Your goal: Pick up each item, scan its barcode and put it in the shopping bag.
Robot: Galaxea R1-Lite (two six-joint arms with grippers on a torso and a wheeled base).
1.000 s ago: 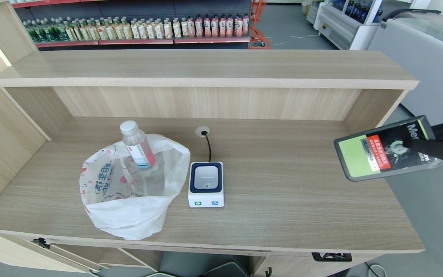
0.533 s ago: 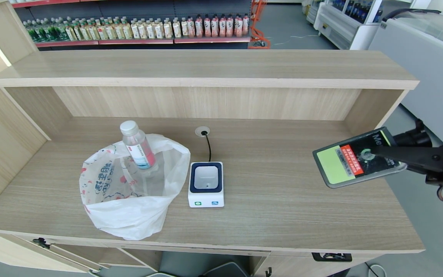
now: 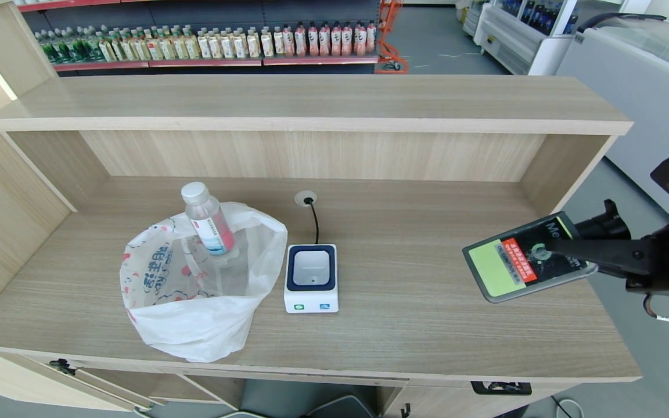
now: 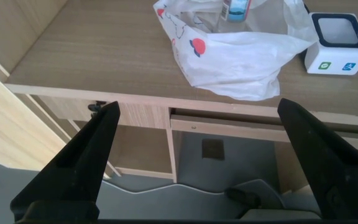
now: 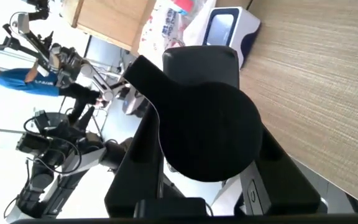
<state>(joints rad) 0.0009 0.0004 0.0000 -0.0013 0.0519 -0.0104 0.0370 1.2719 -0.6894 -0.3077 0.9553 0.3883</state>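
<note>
My right gripper (image 3: 564,251) is shut on a flat black box with a green and red label (image 3: 514,267), held level above the right end of the wooden counter (image 3: 427,313). From the right wrist the box (image 5: 207,134) is a dark shape close to the lens. The white barcode scanner (image 3: 310,277) sits mid-counter, well left of the box. Beside it lies the white shopping bag (image 3: 195,302), mouth open, with a clear water bottle (image 3: 209,227) leaning inside. My left gripper (image 4: 197,162) hangs open below the counter's front edge, facing the bag (image 4: 229,56) and scanner (image 4: 334,40).
The scanner's black cable (image 3: 315,223) runs back to a grommet. A raised ledge (image 3: 311,98) and side walls box in the counter on three sides. Bare wood lies between scanner and box. A drawer front (image 4: 229,127) sits under the counter.
My right gripper has carried the box left and lower, from beyond the counter's right edge to over its right end. Bag, bottle and scanner have stayed put.
</note>
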